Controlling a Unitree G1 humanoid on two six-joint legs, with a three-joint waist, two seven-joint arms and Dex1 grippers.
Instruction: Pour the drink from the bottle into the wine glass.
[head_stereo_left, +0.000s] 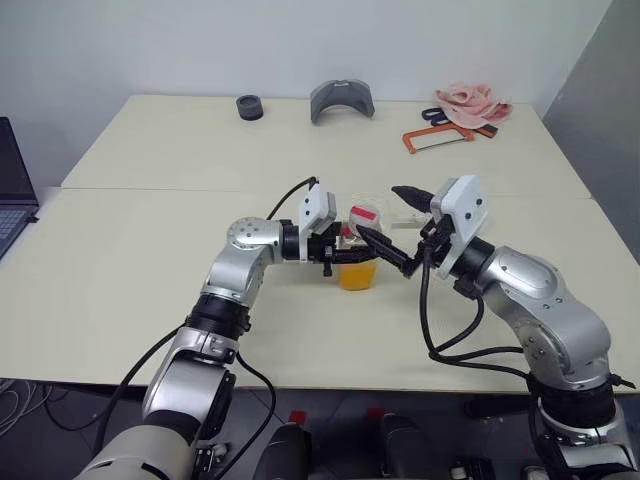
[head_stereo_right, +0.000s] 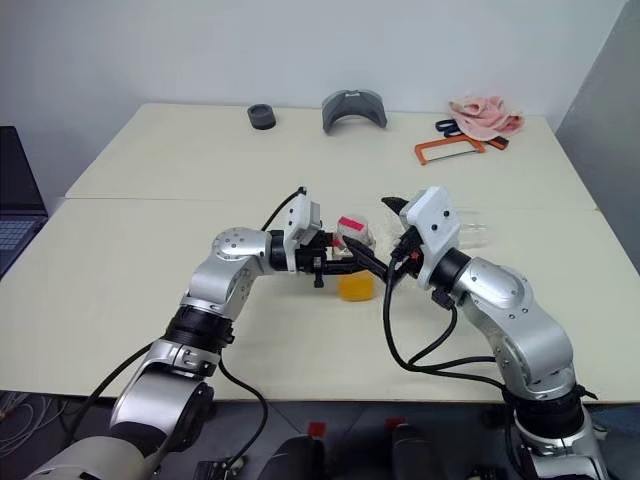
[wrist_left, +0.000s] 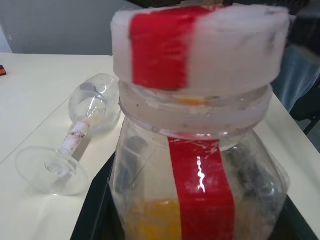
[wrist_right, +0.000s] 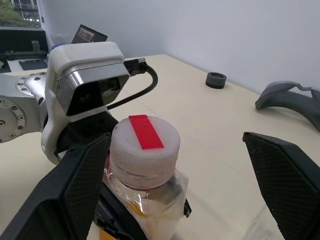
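Left gripper (head_stereo_left: 338, 252): my fingers are clamped on the bottle (head_stereo_left: 357, 255), holding it upright above the table (head_stereo_left: 150, 250) in front of me.
Right gripper (wrist_right: 175, 175): my fingers stand wide apart, one on each side of the bottle's cap (wrist_right: 144, 142), holding nothing; the near finger (wrist_right: 75, 185) is just beside the cap, the far one well off it.
Bottle: clear plastic with a red stripe down its front and a white cap with a red band.
Drink (head_stereo_left: 357, 273): orange, sitting in the lower part of the bottle.
Wine glass (wrist_left: 75, 145): lying on its side on the table beyond the bottle, bowl away from its round foot; nothing orange can be seen in it.
In the way: my own left wrist and camera sit right behind the cap, close to my right fingers.
Far edge of the table: a black ring (head_stereo_left: 249, 107), a grey curved piece (head_stereo_left: 342, 100), an orange-framed saw (head_stereo_left: 440, 137) and a pink cloth (head_stereo_left: 472, 102), all well apart from the bottle.
Left edge: a laptop (head_stereo_left: 12, 190) beside the table.
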